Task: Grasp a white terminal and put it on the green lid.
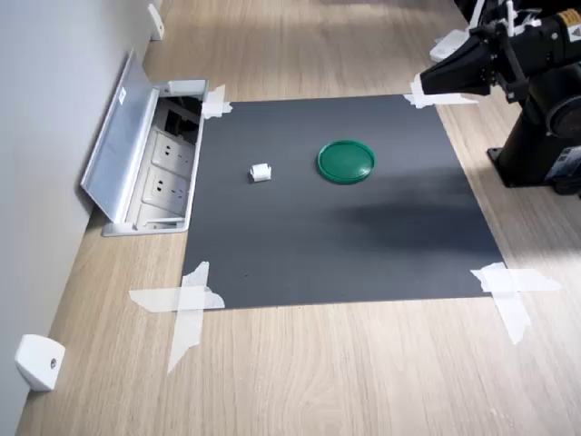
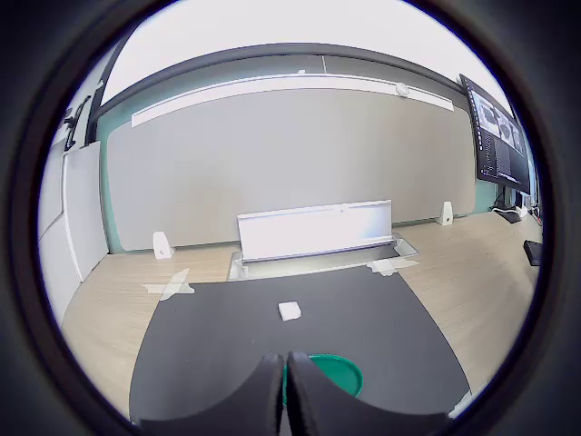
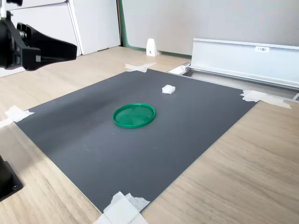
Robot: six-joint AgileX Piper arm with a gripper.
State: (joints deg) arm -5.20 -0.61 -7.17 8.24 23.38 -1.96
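The mat [image 1: 336, 236] is black and matt; the table [image 1: 300, 372] shows pale wood grain; the green lid [image 1: 346, 161] looks like smooth plastic, slightly glossy; the socket box cover [image 1: 116, 145] is brushed metal.

The arm [image 1: 531, 54] hangs raised, its fingers [image 2: 268, 391] pressed together.
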